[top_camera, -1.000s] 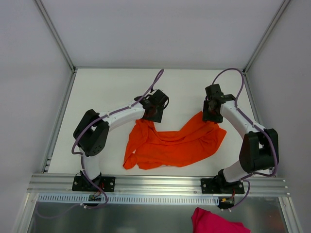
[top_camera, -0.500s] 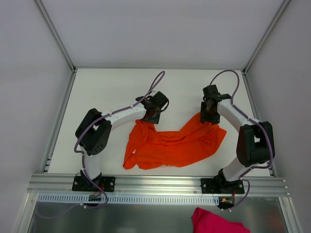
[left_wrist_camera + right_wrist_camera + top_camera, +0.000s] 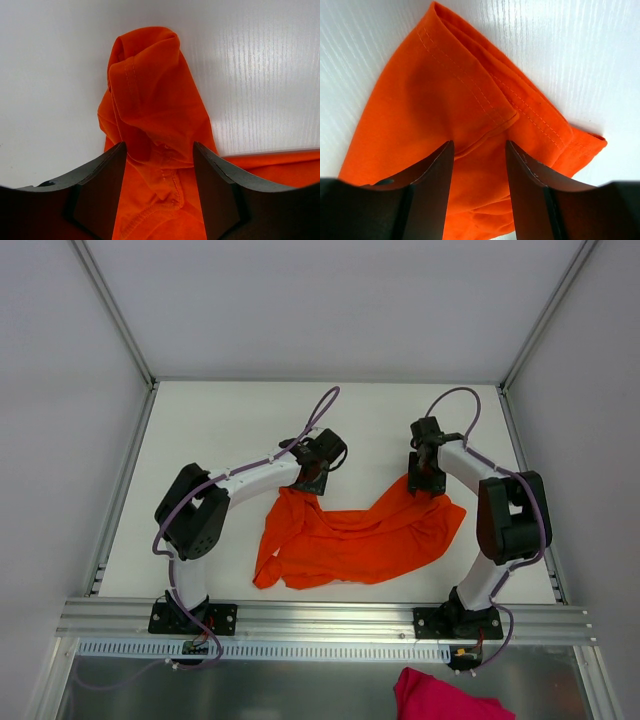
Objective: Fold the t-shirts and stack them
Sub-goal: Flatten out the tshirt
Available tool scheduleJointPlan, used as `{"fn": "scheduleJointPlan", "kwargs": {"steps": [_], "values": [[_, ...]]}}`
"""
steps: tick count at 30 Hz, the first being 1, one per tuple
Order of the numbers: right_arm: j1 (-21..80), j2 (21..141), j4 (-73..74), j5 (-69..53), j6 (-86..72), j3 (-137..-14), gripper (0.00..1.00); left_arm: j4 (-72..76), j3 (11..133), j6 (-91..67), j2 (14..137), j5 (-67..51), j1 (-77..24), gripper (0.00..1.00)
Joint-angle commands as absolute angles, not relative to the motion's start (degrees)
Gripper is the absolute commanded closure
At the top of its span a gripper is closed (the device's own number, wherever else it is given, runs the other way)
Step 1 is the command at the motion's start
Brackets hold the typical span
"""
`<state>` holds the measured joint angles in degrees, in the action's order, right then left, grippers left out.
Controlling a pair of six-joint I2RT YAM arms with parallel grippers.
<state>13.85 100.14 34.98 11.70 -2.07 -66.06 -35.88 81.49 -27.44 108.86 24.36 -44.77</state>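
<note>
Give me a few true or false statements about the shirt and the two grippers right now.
1. The orange t-shirt lies crumpled on the white table. True.
2. The left gripper straddles bunched orange fabric. True.
3. The right gripper is shut on nothing. False: its fingers stand apart, with the shirt's hemmed edge between them.
4. The pink cloth lies on top of the orange t-shirt. False: it lies apart, on the near side of the arm bases.

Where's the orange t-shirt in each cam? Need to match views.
Top external: orange t-shirt lies crumpled mid-frame on the white table.
Left wrist: a bunched corner at centre, running down between the fingers.
Right wrist: a flat, hemmed corner fills centre and left.
Shared landmark: the white table behind the fabric.
</note>
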Motion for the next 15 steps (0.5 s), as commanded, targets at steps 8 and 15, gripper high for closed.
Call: {"fn": "scheduleJointPlan", "kwargs": {"steps": [8, 15], "values": [[13.18, 99.85, 32.87, 13.71, -2.37, -68.2, 0.51, -35.86, 80.95, -27.16, 108.98, 25.05, -44.74, 0.51], [13.01, 97.12, 32.87, 13.01, -2.81, -67.68, 0.51, -35.42, 81.12, -26.98, 110.74, 24.61, -44.74, 0.59]]}}
